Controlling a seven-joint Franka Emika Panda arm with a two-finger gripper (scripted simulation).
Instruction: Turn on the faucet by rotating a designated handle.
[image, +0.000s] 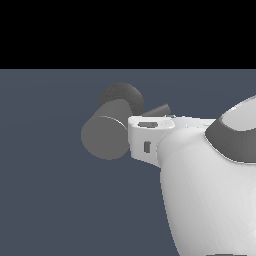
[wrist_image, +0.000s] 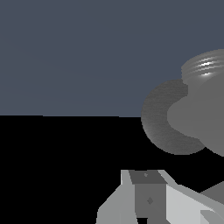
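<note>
The faucet (image: 105, 136) is a thick matte grey cylinder with its flat round end toward the exterior view's left, and a darker round base (image: 122, 96) behind it. The handle (image: 161, 109), a thin grey rod, sticks out toward the exterior view's right and disappears behind my white hand (image: 148, 137). The hand sits right beside the cylinder, and its fingers are hidden there. In the wrist view the faucet (wrist_image: 199, 118) and its base (wrist_image: 159, 131) fill the side of the picture. My gripper (wrist_image: 151, 177) shows only as grey and white blocks at the edge, with nothing visibly between them.
The bulky white arm link (image: 210, 190) with a dark grey band (image: 235, 142) fills the exterior view's lower right. A shiny ribbed grey round piece (wrist_image: 204, 65) sits by the faucet body in the wrist view. A plain blue-grey surface (image: 45, 165) lies all around.
</note>
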